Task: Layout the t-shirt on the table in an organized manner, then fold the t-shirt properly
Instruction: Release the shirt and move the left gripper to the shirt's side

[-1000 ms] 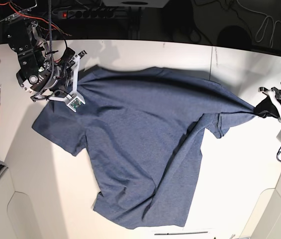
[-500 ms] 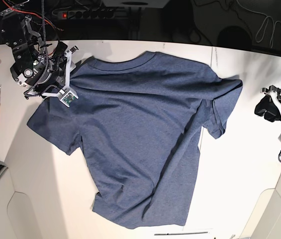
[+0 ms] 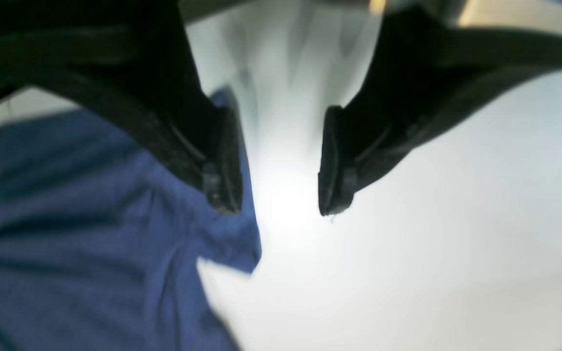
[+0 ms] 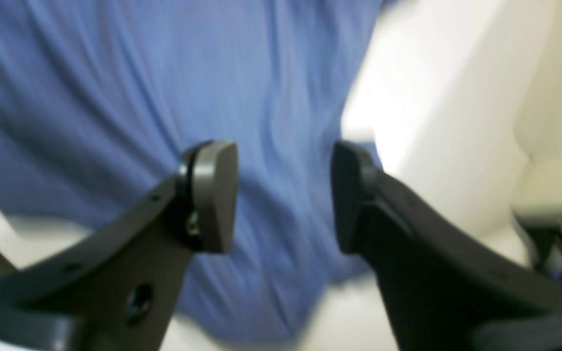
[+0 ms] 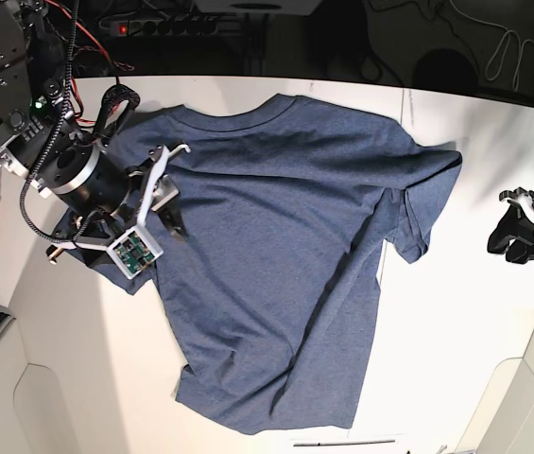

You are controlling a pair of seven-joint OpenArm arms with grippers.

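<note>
One t-shirt (image 5: 276,255) flat, collar toward table's (image 5: 456,359) far edge; both grippers spread, empty

The right end effector (image 4: 283,197) has its 2 jaws wide apart and nothing between them; its arm reaches in from the far corner, wrist bent down. The left end effector (image 3: 273,161) is also parted and empty, and its arm stays raised at the opposite edge.
</note>
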